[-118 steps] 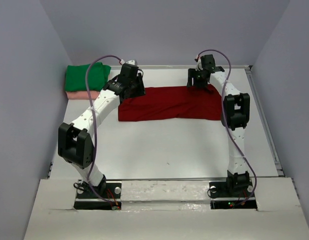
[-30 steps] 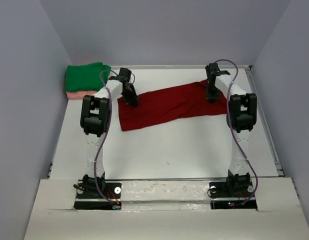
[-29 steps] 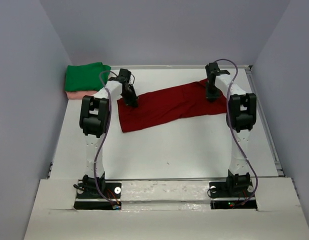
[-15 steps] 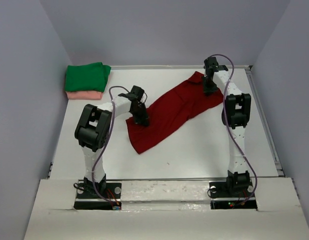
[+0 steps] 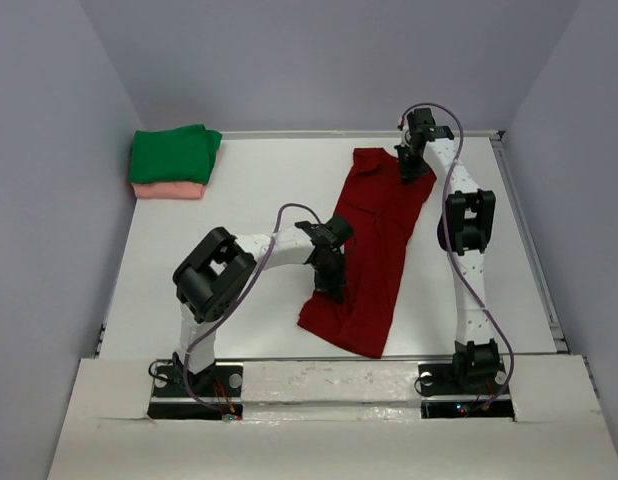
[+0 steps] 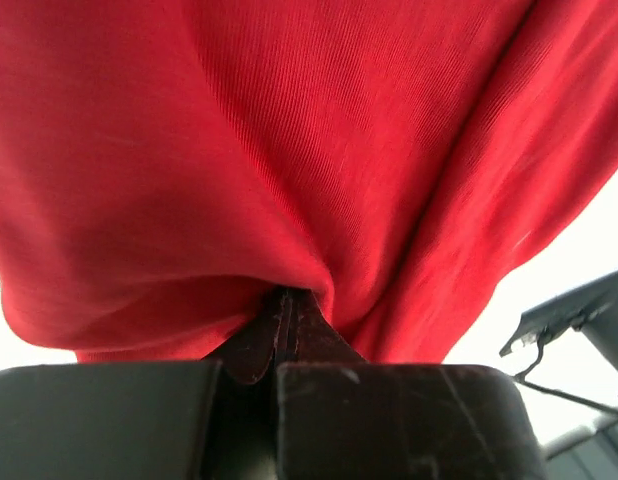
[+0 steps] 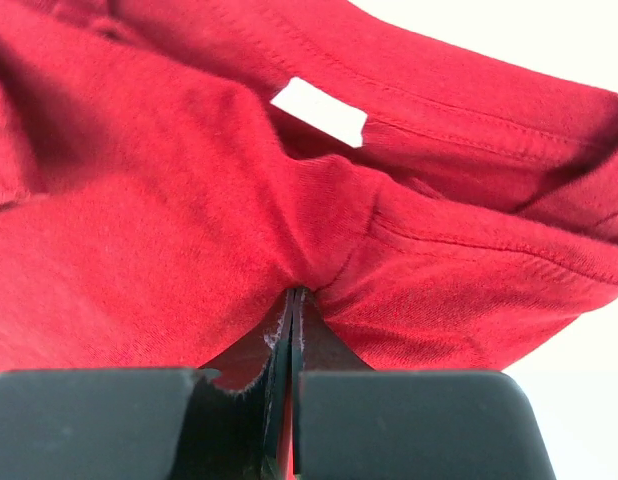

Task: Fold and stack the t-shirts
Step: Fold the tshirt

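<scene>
White surface (image 5: 259, 180), grey walls. Far-left corner: green t-shirt (image 5: 172, 152) folded, sitting on a folded pink t-shirt (image 5: 167, 190), so I'd call two done and stacked. Red t-shirt (image 5: 374, 235) is in work, stretched as a long strip from far right to near centre. Right end effector (image 5: 410, 166) is pressed together on the cloth near the collar, just beside the white label (image 7: 319, 112). Left end effector (image 5: 333, 287) is pinching a bunch of fabric at the near end. Judging by this, roughly two-thirds through. Left to do: lay the red one flat, finish its folds, put it on the stack.
</scene>
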